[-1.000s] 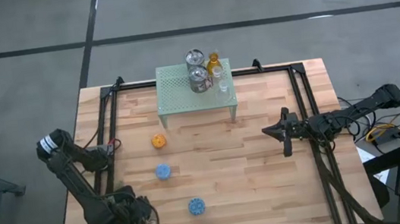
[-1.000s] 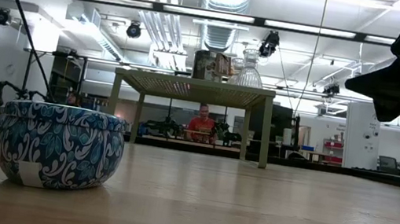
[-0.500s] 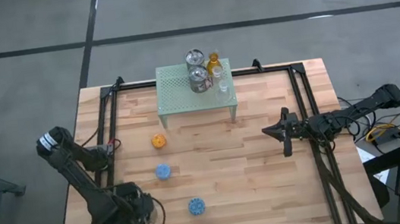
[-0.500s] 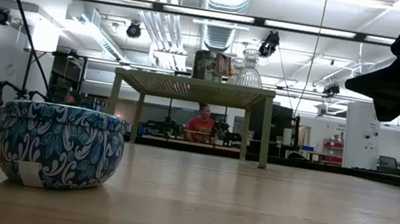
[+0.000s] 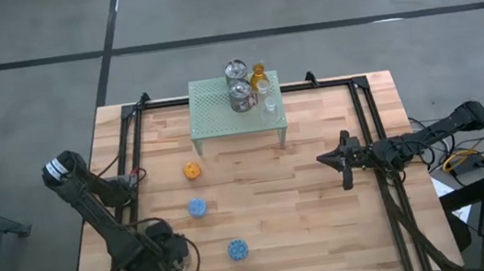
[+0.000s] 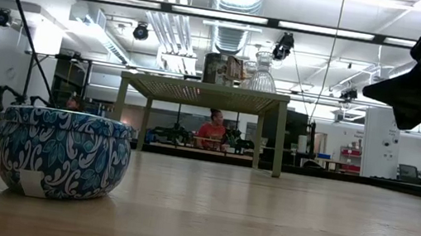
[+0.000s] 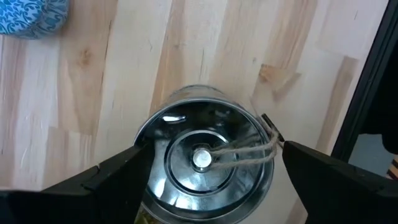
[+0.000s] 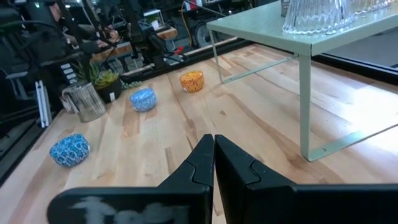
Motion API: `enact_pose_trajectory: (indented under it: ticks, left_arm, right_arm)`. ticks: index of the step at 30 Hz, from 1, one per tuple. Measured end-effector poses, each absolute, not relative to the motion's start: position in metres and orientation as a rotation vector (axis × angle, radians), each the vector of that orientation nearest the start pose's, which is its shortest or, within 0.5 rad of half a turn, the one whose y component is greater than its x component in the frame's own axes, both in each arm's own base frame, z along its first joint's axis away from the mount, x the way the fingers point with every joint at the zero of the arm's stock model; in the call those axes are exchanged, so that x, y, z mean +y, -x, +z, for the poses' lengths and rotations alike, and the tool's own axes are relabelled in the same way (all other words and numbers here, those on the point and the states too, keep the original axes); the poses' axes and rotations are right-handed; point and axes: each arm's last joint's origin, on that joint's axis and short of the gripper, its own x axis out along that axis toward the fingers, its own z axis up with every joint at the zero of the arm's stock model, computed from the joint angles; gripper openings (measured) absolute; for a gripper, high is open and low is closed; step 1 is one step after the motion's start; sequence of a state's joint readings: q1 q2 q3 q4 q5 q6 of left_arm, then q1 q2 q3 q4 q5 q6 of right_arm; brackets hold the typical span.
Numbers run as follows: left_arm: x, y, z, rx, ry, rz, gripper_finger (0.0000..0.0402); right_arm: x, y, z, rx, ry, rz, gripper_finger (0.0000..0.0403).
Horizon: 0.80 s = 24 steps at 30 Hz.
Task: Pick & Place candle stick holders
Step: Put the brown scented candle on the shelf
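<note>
Nearest to you, your left gripper (image 7: pixel 205 180) is hanging low over the front left corner of the desk (image 5: pixel 309 229), its fingers (image 7: pixel 115 177) standing wide apart on either side of a silvery metal holder (image 7: pixel 202 162) with a bit of twine at its rim. From the wrist picture you cannot tell whether the fingers are touching its wall; the holder is sitting upright on the wood between them.

Just beside that, the first blue holder (image 5: pixel 237 249) is sitting near the front edge, showing at the left of the low view as a patterned bowl (image 6: pixel 61 153). A second blue holder (image 5: pixel 197 208) is sitting a little farther back, and the orange holder (image 5: pixel 192 170) beyond it, all three well apart from one another on the left half of the desk.

Over on the right side, your right gripper (image 5: pixel 347 169) is hovering above bare wood with its fingers (image 8: pixel 205 163) pressed together and holding nothing.

At the far edge, the pale-green mesh stand (image 5: pixel 217 120) is carrying two more silvery holders (image 5: pixel 240 91), the amber glass holder (image 5: pixel 259 74) and the clear glass holders (image 5: pixel 267 95), grouped toward its right end.

In the room behind, a person (image 6: pixel 214 130) is sitting.
</note>
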State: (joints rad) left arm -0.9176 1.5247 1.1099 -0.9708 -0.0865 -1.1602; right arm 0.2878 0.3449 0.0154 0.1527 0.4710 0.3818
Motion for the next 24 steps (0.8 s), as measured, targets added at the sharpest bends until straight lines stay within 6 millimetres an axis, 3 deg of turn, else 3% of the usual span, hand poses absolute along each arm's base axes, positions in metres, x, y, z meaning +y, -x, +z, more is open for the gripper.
enact_pose_trajectory:
  ticks: [10,17,24]
  left_arm:
    - [-0.219,-0.171,0.25,1.382,0.277,0.101,0.0362]
    - [-0.212,-0.166,0.242,1.415,0.228,0.156,0.0362]
    - [-0.211,-0.166,0.238,1.42,0.31,0.234,0.0362]
  right_arm:
    - [0.02,-0.115,0.152,0.145,-0.311,-0.215,0.0008]
    - [0.021,-0.116,0.152,0.14,-0.313,-0.214,0.0008]
    - [0.021,-0.116,0.152,0.14,-0.313,-0.214,0.0008]
